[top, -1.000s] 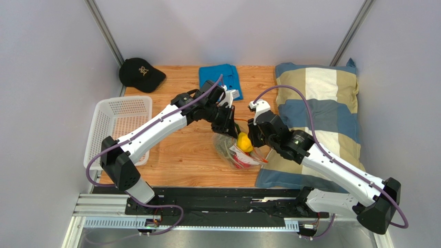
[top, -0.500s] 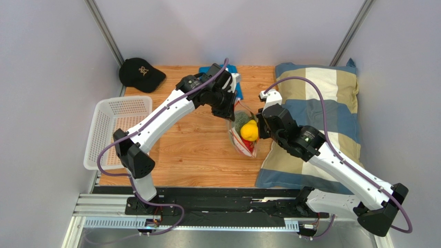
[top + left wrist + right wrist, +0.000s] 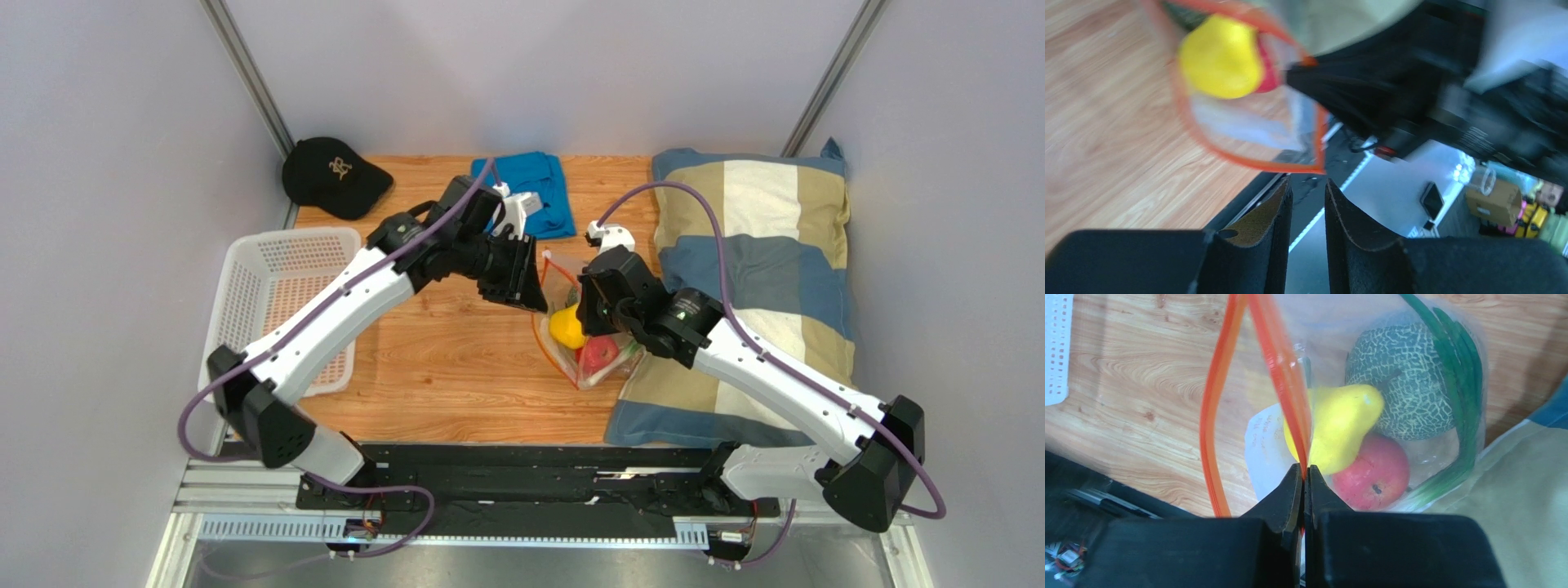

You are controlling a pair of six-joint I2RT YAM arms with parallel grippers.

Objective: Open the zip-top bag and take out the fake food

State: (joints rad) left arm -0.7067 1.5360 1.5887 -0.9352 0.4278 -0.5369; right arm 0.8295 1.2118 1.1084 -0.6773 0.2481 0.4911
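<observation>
The zip-top bag hangs between my two grippers above the wooden table, its mouth partly parted. My right gripper is shut on one side of the orange-red zip strip. Inside the bag lie the yellow fruit, the red fruit, the grey-green netted melon and the long green stems. My left gripper stands a little apart with nothing between its jaws. The bag's orange strip and the yellow fruit are just beyond its tips. The white slider does not show.
A white basket stands at the table's left edge. A black cap lies at the back left and a blue cloth at the back middle. A checked pillow covers the right side, just beside the bag.
Both grippers and the bag swung toward the back, then came forward and left again. The bag now hangs with the red fruit showing below the yellow one. My left jaws are clear of the strip.
</observation>
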